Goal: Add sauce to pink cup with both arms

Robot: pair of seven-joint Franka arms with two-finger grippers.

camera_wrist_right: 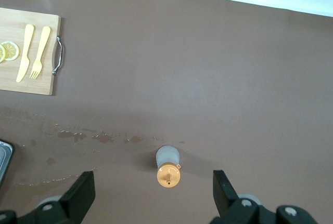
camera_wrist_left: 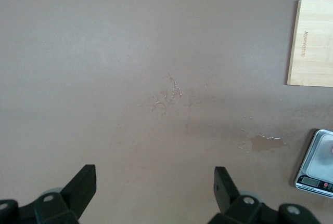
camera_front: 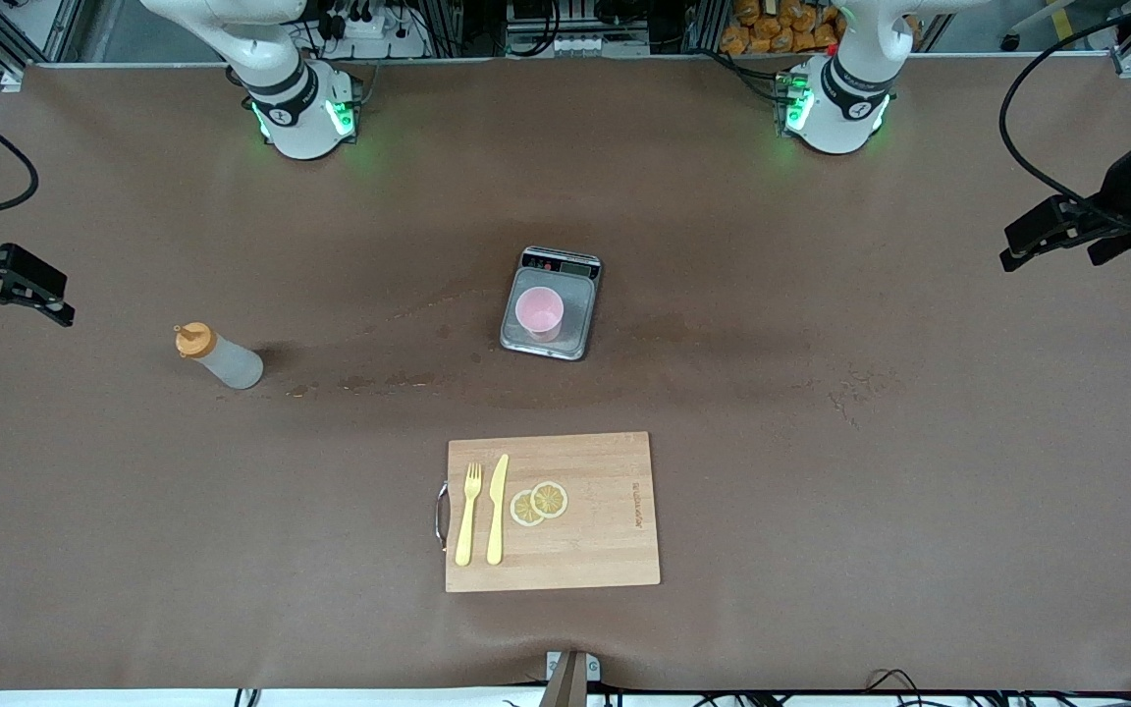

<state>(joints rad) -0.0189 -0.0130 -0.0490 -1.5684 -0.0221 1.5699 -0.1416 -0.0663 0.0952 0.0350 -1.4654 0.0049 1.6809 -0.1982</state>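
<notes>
The sauce bottle, whitish with an orange nozzle cap, stands upright on the table toward the right arm's end. The pink cup stands upright on a small scale at the table's middle. My right gripper hangs open in the air at the right arm's end of the table. In the right wrist view the sauce bottle shows below and between the right gripper's wide-spread fingers, untouched. My left gripper hangs open over the left arm's end. The left gripper has only bare table under it.
A wooden cutting board lies nearer the front camera than the scale, carrying a yellow fork, a yellow knife and lemon slices. Dried spill marks run between bottle and scale. The scale edges into the left wrist view.
</notes>
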